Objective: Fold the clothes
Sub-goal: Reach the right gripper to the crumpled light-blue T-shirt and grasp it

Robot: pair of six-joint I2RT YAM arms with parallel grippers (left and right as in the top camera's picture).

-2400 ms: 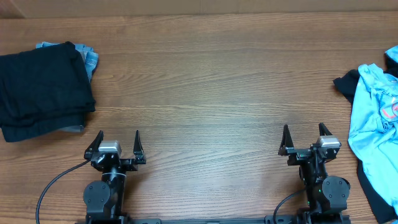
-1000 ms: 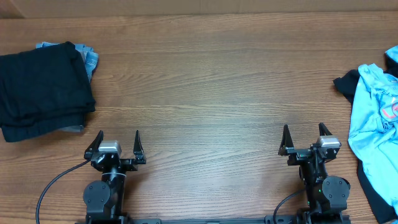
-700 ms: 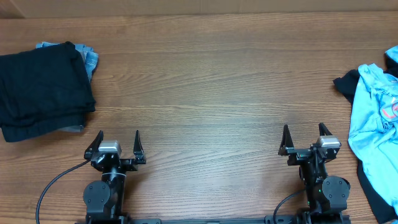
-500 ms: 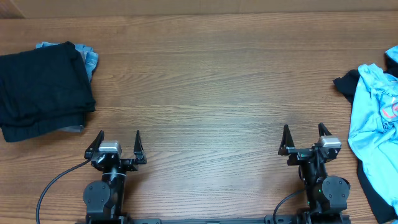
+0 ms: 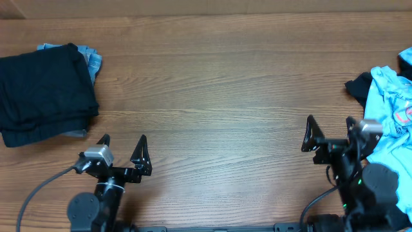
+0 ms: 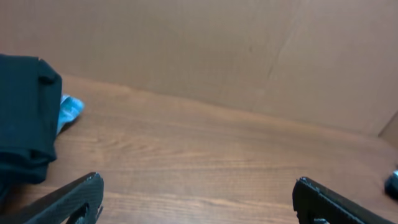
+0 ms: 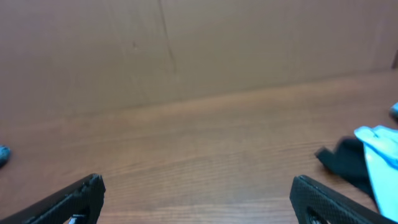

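Observation:
A folded black garment [image 5: 44, 90] lies at the left of the table on a denim-blue piece [image 5: 94, 61]; both also show in the left wrist view, the black garment [image 6: 25, 115] and the blue piece [image 6: 69, 109]. A crumpled sky-blue T-shirt [image 5: 386, 129] with red lettering lies at the right edge over a black garment [image 5: 358, 85]; the right wrist view shows the T-shirt [image 7: 380, 146] and the black cloth [image 7: 342, 160]. My left gripper [image 5: 122, 143] is open and empty near the front edge. My right gripper [image 5: 329, 124] is open and empty, just left of the T-shirt.
The wooden table [image 5: 212, 96] runs between the two piles. A brown cardboard wall [image 6: 205, 50] stands along the far edge. Cables trail from both arm bases at the front.
Both arms have started to move. The right gripper has shifted right and forward toward the T-shirt. The left gripper has turned slightly left. The clothes have not moved.

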